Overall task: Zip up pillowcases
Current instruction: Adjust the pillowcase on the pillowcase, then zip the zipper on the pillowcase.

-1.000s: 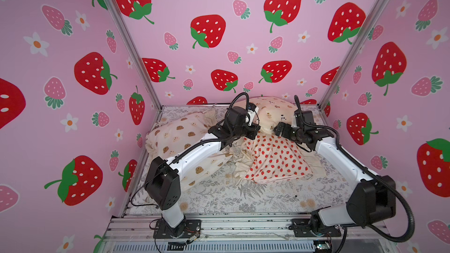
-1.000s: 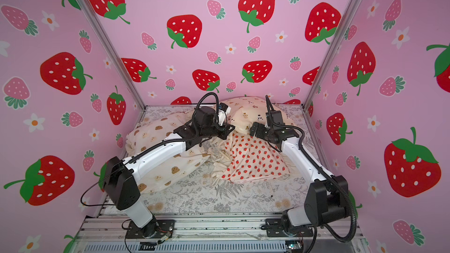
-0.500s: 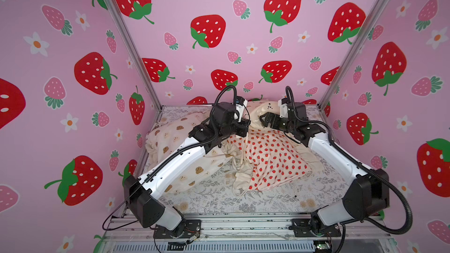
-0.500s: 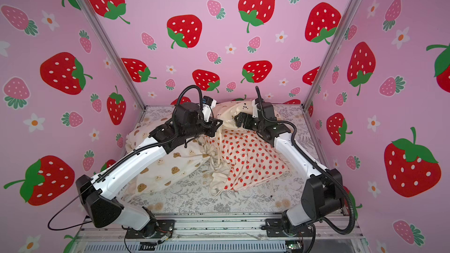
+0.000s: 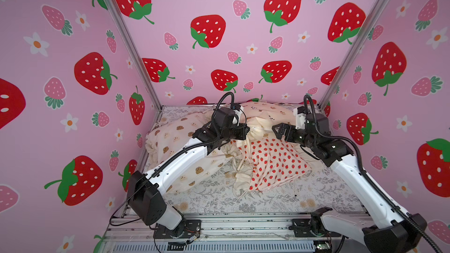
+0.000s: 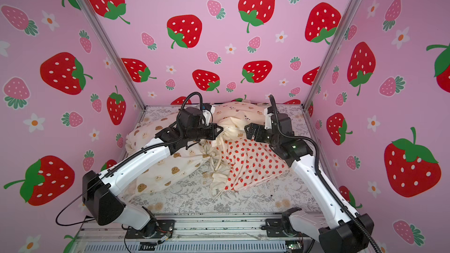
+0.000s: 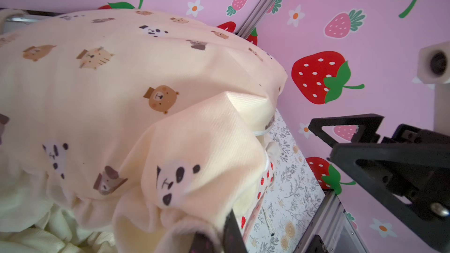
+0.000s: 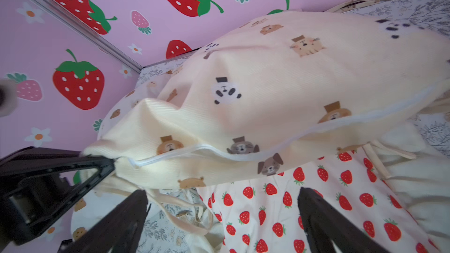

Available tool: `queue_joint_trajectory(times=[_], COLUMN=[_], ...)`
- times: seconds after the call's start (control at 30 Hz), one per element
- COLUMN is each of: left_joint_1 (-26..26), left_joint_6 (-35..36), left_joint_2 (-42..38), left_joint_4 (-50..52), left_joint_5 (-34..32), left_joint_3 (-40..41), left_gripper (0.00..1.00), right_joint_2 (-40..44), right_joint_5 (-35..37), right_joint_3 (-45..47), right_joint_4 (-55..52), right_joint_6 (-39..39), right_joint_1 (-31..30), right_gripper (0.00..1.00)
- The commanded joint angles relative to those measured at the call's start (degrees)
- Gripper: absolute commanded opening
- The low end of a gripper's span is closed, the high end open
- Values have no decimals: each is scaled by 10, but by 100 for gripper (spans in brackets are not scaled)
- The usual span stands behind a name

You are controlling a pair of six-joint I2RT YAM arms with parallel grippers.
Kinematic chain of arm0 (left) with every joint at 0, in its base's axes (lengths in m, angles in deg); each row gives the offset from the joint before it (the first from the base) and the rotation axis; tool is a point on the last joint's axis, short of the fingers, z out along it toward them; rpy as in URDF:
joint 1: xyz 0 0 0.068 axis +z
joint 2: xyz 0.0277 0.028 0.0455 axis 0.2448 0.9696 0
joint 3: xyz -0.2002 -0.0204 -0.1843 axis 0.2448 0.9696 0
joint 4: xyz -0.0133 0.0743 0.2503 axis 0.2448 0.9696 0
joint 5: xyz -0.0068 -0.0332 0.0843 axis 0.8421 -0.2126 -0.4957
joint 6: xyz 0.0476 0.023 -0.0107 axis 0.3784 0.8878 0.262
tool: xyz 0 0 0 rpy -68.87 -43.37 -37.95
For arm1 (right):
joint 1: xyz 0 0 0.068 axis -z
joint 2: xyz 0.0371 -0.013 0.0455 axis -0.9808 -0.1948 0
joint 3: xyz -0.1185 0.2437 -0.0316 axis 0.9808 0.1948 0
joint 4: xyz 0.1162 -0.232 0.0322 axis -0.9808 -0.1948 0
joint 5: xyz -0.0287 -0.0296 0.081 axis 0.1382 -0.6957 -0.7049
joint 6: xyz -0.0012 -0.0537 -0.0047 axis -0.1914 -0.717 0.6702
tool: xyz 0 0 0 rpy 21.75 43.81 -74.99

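Pink strawberry walls surround the floral sheet (image 5: 280,200). Behind the strawberry pillowcase (image 5: 275,161), the left gripper (image 5: 247,131), clenched on a corner of the bears-and-pandas pillowcase (image 5: 265,115), has pulled it taut, presenting its zipper (image 8: 243,156) to the wide-open right gripper (image 5: 275,132).

A: Setting?
B: Robot test cell, not a home. Three pink wall panels printed with red strawberries (image 5: 243,1), framed by silver aluminium extrusion posts (image 5: 129,45).
A: Bench?
B: Grooved aluminium base rail (image 5: 243,226) along the front, with two white-and-black robot arms (image 5: 185,164) bolted to it. A flat grey fern-print sheet (image 5: 267,200) covers the tabletop.
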Motion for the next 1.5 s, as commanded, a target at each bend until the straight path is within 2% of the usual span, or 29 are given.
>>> queue_joint_trajectory(times=[0.0, 0.1, 0.2, 0.5, 0.63, 0.73, 0.97, 1.2, 1.3, 1.4, 1.47], left_joint_1=[3, 3, 3, 4, 4, 4, 4, 4, 4, 4, 5], left_joint_6=[-8, 3, 17, 36, 25, -1, -42, -15, 17, 54, 59], left_joint_2=[-19, -28, -42, -64, -73, -80, -80, -75, -75, -74, -72], left_joint_4=[-8, -2, -10, 5, 4, 8, -60, -41, -30, -57, -72], left_joint_5=[52, 72, 77, 89, 87, 61, 104, 119, 107, 141, 131], left_joint_3=[8, 21, 39, 58, 71, 80, 113, 109, 115, 133, 145], left_gripper=[0, 0, 0, 0, 0, 0, 0, 0, 0, 0, 0], right_joint_2=[-14, -32, -34, -55, -60, -64, -109, -145, -128, -109, -78], right_joint_5=[-67, -64, -98, -78, -76, -63, -63, -62, -54, -93, -91], right_joint_3=[8, 6, 37, 48, 40, 39, 33, 19, 30, 69, 94], right_joint_4=[23, 29, 100, 149, 161, 153, 176, 216, 228, 238, 218], right_joint_6=[48, 66, 118, 140, 135, 138, 167, 165, 144, 121, 108], right_joint_1=[-24, -49, -54, -73, -74, -72, -71, -58, -59, -56, -52], right_gripper=[100, 99, 99, 100, 99, 100, 100, 100, 100, 100, 99])
